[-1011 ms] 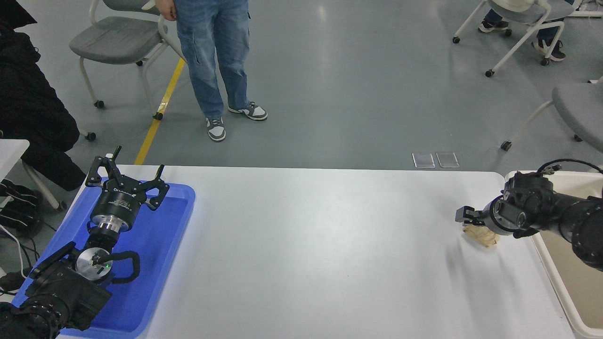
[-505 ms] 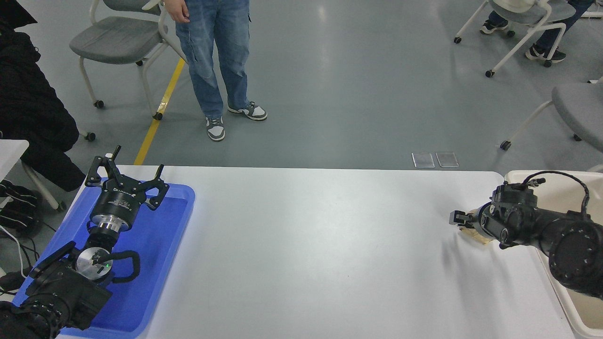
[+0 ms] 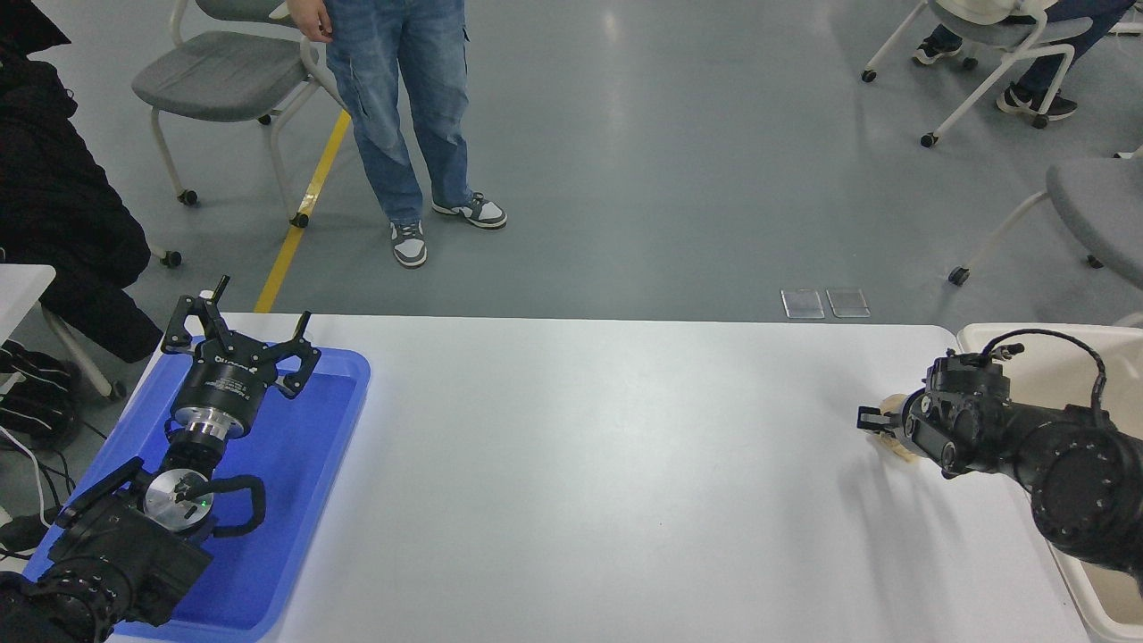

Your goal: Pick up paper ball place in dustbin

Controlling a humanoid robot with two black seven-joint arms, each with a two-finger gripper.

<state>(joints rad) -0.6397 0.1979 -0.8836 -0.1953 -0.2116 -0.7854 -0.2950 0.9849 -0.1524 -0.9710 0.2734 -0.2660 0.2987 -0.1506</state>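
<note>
The tan paper ball lies on the white table near its right end. It is mostly hidden under my right gripper, and only wrinkled edges show above and below the gripper's tip. My right gripper comes in low from the right edge, points left and sits right over the ball. The wrist hides how the gripper stands. The cream-beige dustbin stands just off the table's right end, behind and under my right arm. My left gripper is parked open and empty over the blue tray at the lower left.
A flat blue tray lies on the table's left end under my left arm. A person in jeans stands on the floor beyond the table, top left. Grey wheeled chairs stand on the floor behind.
My right wrist has turned and dropped lower over the paper ball, shifting slightly left, so less of the ball shows. The person has moved a hand slightly. My left arm has not moved.
</note>
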